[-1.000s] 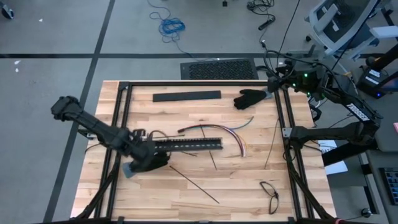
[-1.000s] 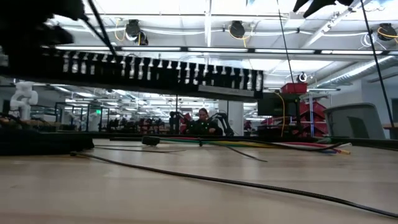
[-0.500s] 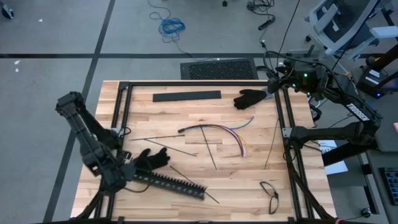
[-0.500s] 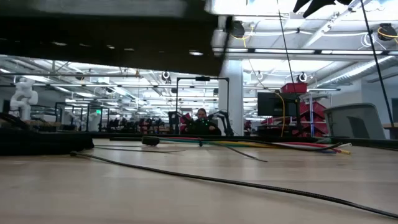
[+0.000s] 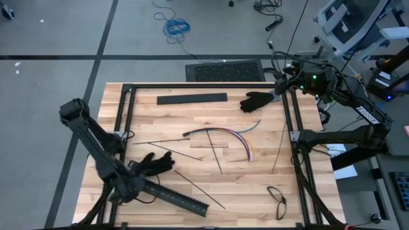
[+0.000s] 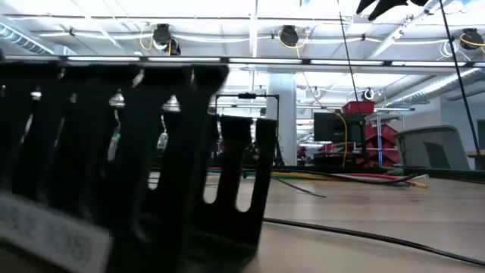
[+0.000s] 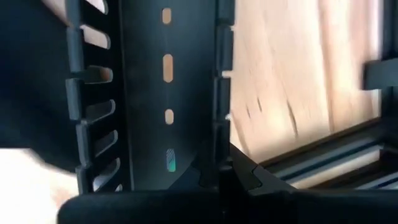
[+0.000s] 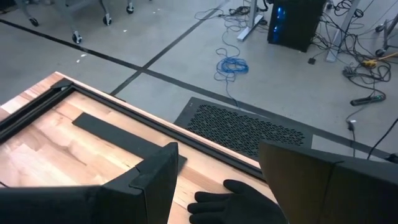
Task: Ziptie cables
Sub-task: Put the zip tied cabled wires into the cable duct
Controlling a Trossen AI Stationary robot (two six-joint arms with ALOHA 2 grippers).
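The left gripper (image 5: 137,185), clamped on the slotted bar (image 5: 179,199), is now lowering it at lower left, clear of the cables (image 5: 227,135); the right gripper (image 5: 281,86) is waiting open.

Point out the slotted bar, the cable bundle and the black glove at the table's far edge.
slotted bar (image 5: 176,198): high view, middle of its length.
cables (image 5: 230,134): high view, top of the coloured arc.
black glove (image 5: 257,101): high view, its palm.
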